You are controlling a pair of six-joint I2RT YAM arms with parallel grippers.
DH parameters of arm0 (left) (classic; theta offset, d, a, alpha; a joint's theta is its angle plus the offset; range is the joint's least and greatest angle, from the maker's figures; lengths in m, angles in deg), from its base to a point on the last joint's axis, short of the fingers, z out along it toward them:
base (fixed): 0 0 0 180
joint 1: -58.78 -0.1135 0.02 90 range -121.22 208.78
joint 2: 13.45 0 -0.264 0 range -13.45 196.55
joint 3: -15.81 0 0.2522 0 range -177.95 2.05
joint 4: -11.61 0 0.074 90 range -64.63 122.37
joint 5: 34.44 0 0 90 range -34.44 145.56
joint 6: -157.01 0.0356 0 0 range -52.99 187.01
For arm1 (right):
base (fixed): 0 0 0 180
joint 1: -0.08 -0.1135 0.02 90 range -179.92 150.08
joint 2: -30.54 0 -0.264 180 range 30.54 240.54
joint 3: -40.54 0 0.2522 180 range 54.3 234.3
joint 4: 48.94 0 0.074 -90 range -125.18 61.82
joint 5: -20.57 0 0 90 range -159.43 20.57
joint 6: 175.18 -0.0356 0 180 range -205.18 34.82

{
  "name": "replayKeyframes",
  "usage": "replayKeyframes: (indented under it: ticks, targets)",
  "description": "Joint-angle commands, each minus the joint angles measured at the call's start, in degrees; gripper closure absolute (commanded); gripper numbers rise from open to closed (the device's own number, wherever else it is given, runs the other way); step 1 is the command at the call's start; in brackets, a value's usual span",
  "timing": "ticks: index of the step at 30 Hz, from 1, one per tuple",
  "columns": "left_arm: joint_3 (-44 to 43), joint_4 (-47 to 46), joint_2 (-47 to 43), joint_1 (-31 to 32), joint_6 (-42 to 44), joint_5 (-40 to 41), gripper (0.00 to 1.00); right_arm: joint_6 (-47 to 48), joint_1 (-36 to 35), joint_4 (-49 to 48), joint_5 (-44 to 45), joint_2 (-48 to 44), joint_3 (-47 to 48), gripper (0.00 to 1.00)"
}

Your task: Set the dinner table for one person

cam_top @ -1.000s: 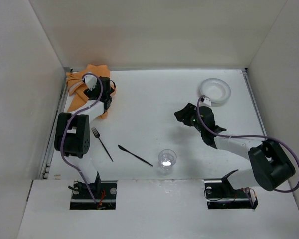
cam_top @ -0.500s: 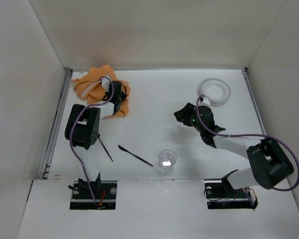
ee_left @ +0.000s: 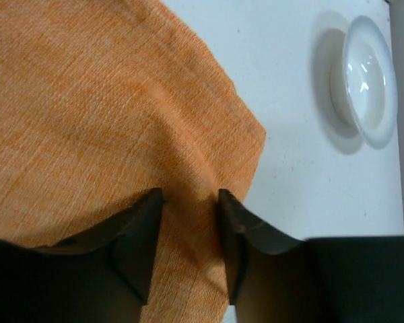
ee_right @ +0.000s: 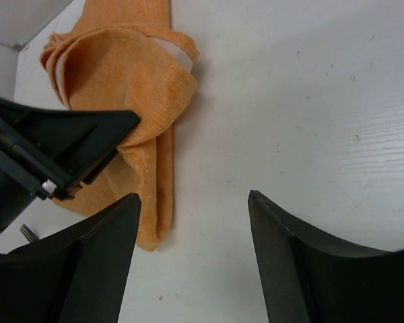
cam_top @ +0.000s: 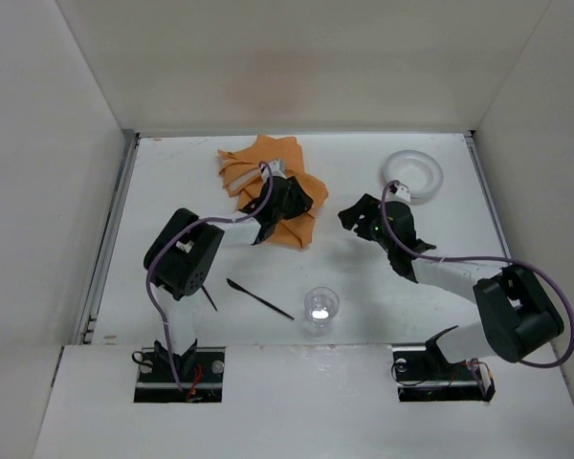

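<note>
The orange cloth [cam_top: 268, 182] lies crumpled at the back middle of the white dinner table [cam_top: 364, 296]. My left gripper [cam_top: 299, 203] is partly open and opening around a fold of the orange cloth [ee_left: 108, 114], the fabric loose between its jaws. My right gripper [cam_top: 349, 218] is open and empty, low over the table just right of the cloth [ee_right: 128, 94]. A white plate [cam_top: 412, 175] sits at the back right and shows in the left wrist view [ee_left: 369, 81]. A black knife [cam_top: 259, 298], a black fork [cam_top: 209, 299] partly hidden by the left arm, and a clear glass [cam_top: 320, 306] lie near the front.
White walls close in the table on three sides, with metal rails [cam_top: 107, 249] along its left and right edges. The left arm [cam_top: 187, 258] stretches across the front-left area over the fork.
My left gripper has dragged the orange cloth from the back left corner rightward to the back middle. The right gripper has barely moved.
</note>
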Motion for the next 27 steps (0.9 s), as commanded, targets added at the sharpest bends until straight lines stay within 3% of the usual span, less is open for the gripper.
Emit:
replayKeyframes:
  ticks: [1,9,16,22,27]
  targets:
    - [4.95,-2.49,-7.68,-1.24,-1.28,0.92,0.58,0.62,0.49,-3.89,1.25,-0.26,0.54,0.29]
    - [22.70,-7.15,-24.20,-4.04,-4.62,6.54,0.53,-4.20,-0.65,-5.83,-3.57,11.07,8.44,0.27]
    - [37.12,-3.47,-34.76,-12.30,-7.88,8.40,0.49,-9.30,-0.65,-7.94,-5.25,21.19,16.79,0.26]
    - [41.44,-3.11,-36.97,-17.23,-7.97,5.68,0.42,-12.56,-0.48,-8.82,-5.69,24.80,19.79,0.25]
    - [39.08,-3.90,-31.18,-17.85,-8.32,2.34,0.40,-13.88,-0.65,-9.08,-4.99,24.45,19.61,0.25]
